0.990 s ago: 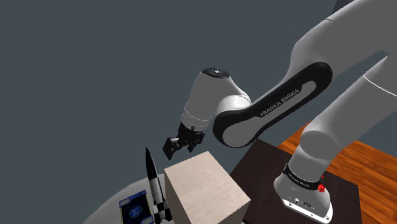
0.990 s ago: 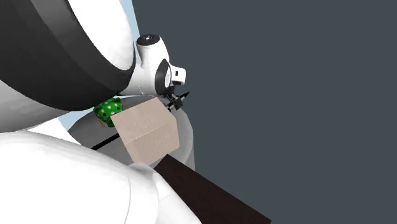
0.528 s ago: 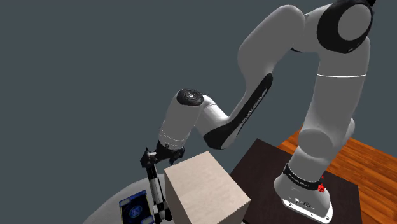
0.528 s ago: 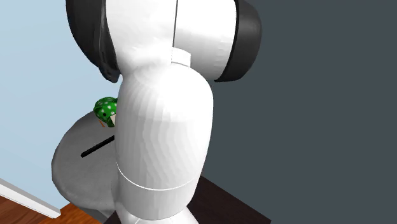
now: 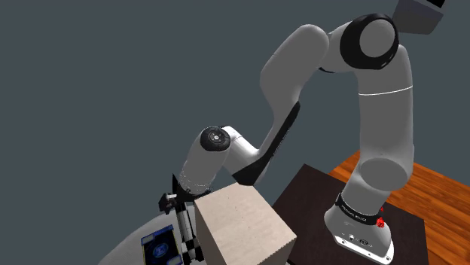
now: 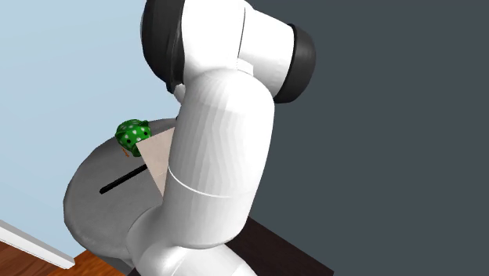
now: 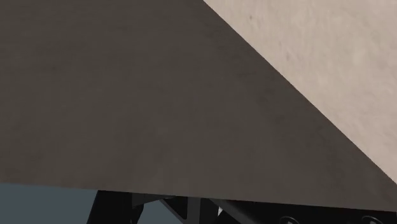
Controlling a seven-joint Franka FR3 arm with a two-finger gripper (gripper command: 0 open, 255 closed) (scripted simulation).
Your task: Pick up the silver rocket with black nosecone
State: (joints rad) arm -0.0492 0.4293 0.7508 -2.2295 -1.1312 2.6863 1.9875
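**Beside the beige box, gripper at the rocket's upper end**

Low in the shoulder view's left, the black gripper [image 5: 172,202] sits at the upper left corner of the beige box [image 5: 242,229], right at the upper end of the rocket [image 5: 184,227]. The rocket stands upright on the grey round table [image 5: 128,252], just beside the box. Its silver-and-black body and dark fins show below the gripper, and the tip of its black nose shows just above it. Whether the gripper is wide, narrow or clasping the rocket cannot be told. A small blue box [image 5: 159,248] stands near the rocket, on the side away from the beige box. In the second exterior view, a green white-spotted object [image 6: 132,135] rests near the table's far edge, beside the white arm [image 6: 211,157].
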